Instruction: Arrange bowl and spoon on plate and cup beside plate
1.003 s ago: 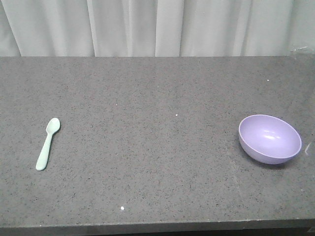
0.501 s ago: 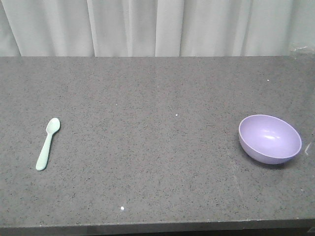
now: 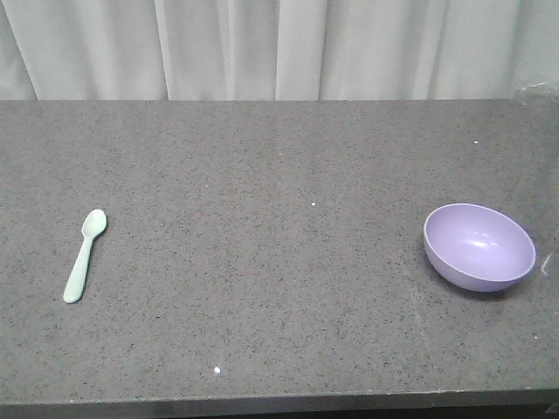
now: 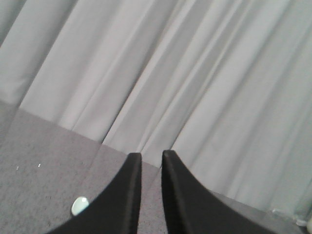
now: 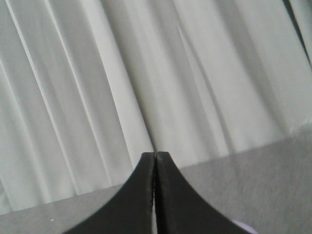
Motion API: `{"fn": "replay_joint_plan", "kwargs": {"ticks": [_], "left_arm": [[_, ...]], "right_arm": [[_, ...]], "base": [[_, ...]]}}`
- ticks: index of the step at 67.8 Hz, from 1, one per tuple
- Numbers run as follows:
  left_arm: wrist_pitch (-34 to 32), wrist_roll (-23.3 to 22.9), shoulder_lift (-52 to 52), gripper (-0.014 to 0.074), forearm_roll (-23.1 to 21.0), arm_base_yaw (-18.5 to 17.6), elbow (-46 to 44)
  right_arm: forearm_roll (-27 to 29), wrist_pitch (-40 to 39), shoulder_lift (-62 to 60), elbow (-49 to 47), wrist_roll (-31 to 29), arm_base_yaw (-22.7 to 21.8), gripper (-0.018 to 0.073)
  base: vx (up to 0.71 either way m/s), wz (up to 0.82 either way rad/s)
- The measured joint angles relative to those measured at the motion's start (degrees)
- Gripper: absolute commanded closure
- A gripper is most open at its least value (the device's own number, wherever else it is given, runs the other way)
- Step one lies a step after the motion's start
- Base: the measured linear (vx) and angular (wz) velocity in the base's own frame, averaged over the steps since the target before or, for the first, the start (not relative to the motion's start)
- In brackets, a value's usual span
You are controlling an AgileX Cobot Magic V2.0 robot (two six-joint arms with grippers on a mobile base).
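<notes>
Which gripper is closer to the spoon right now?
Left. The spoon lies just beside the left gripper in its wrist view; the right gripper is over by the bowl.

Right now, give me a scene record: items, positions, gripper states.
spoon: lying flat on the table, robot's left side
bowl: on the table, robot's right side, opening up, empty
plate: not in view
cup: not in view
left gripper: slightly open, holding nothing
right gripper: shut, holding nothing
</notes>
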Motion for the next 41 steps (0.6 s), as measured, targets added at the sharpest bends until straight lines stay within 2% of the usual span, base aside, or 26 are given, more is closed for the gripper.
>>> {"fn": "replay_joint_plan", "kwargs": {"ticks": [7,13,19,23,30,36,41], "left_arm": [[8.81,3.02,4.34,0.0467,5.34,0.00,-10.87],[16.58,4.89,10.92,0.0439,8.20,0.00,-19.60],[23.37,5.57,18.21,0.0381,9.06,0.00,-27.02],[26.75,5.69,23.21,0.0313,9.24,0.00,-31.48],[30.90,6.02,30.74,0.0195,9.61,0.00,-37.26],[33.79,6.70,37.35,0.0111,9.67,0.00,-41.62],[36.89,6.88,43.99,0.0085,9.86,0.00,-45.95]], "right_arm": [[-2.54,0.00,8.08,-9.92,-5.73,0.00,0.0496],[-3.10,0.01,15.17,-16.97,-8.92,0.00,0.0409],[-3.28,0.64,20.63,-21.24,-11.00,0.00,0.0266],[-3.28,0.84,23.41,-22.70,-11.53,0.00,0.0154],[-3.28,0.96,26.88,-23.30,-11.83,0.00,0.0010],[-3.28,0.96,28.62,-23.30,-11.84,0.00,-0.0055],[-3.28,0.96,29.61,-23.30,-11.84,0.00,-0.0054]], "base": [[0.00,0.00],[0.00,0.00],[0.00,0.00],[0.00,0.00],[0.00,0.00],[0.00,0.00],[0.00,0.00]]}}
